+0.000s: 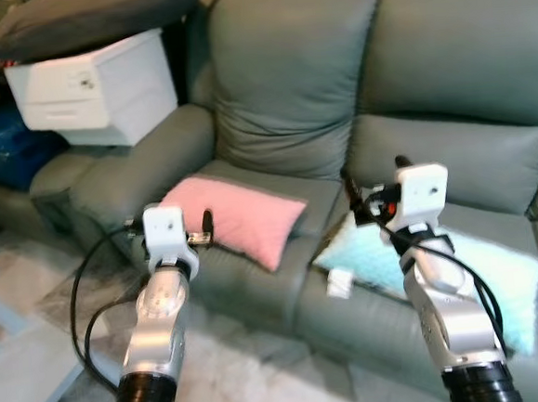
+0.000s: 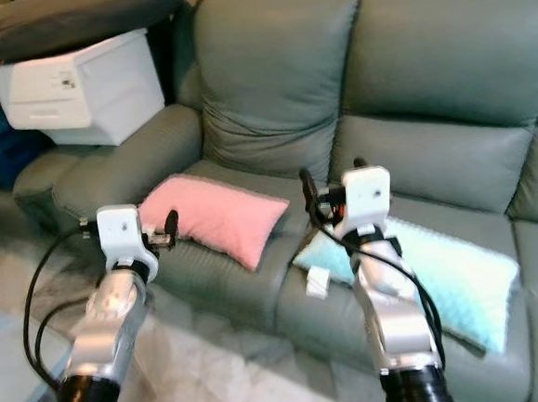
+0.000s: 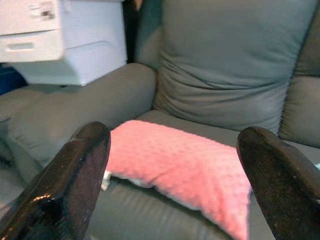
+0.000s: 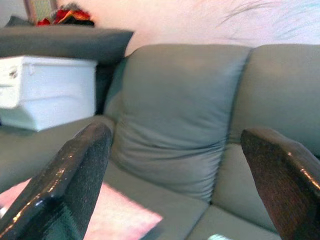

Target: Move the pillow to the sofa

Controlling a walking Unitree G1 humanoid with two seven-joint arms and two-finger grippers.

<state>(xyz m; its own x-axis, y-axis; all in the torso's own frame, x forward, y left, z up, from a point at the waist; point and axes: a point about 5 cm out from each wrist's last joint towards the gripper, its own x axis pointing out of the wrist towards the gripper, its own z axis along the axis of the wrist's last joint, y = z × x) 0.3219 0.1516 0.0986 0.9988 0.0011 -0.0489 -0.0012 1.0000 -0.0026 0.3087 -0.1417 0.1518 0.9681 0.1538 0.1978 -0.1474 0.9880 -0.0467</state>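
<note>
Left gripper (image 1: 203, 228) is held out with its fingers spread apart, empty, at the near edge of the pink pillow (image 1: 238, 216), which lies on the seat of the grey sofa (image 1: 306, 77) just ahead of it. Off to its left, a white box (image 1: 102, 88) sits on the sofa's armrest with a dark cushion (image 1: 87, 20) on top. Right gripper (image 1: 376, 176) is raised above the seat, fingers likewise wide apart and empty, with a light blue pillow (image 1: 499, 276) lying on the seat below and to its right.
</note>
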